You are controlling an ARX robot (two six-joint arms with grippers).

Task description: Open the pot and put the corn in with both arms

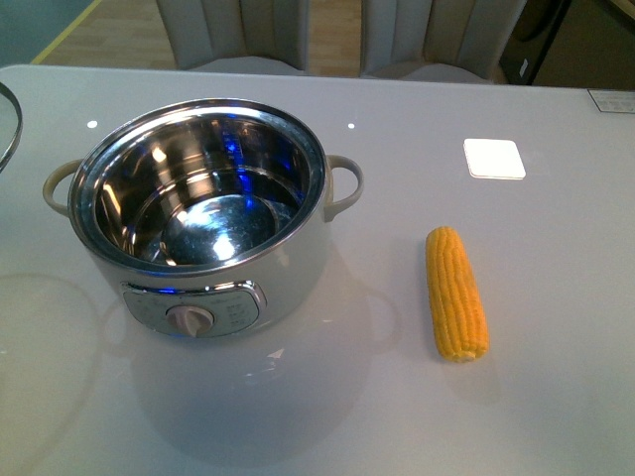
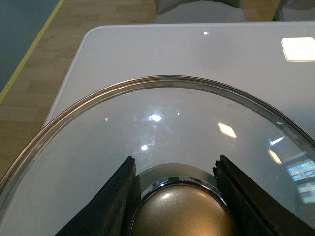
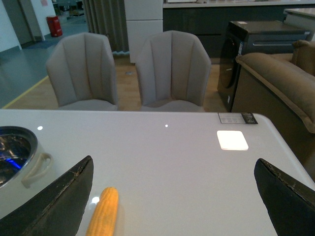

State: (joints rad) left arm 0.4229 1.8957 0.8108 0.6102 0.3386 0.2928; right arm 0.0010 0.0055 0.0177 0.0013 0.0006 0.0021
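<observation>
Front view: your pot (image 1: pixel 288 268) sits uncovered at centre left, the corn (image 1: pixel 456 294) on the table (image 1: pixel 556 397) at lower right. Your left gripper (image 2: pixel 176 164) pinches the knob (image 2: pixel 182 214) of the glass lid (image 2: pixel 162 108) to hold it aside. Your right gripper (image 3: pixel 173 162), spread wide, waits high above the table, well away from the corn.

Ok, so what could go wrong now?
1. The left gripper holds the glass lid only by its knob, near the table edge. If it slips, the lid might fall to the floor and break.
2. The corn is round and lies loose on the smooth table. The open right gripper might nudge it and roll it away rather than catch it.
</observation>
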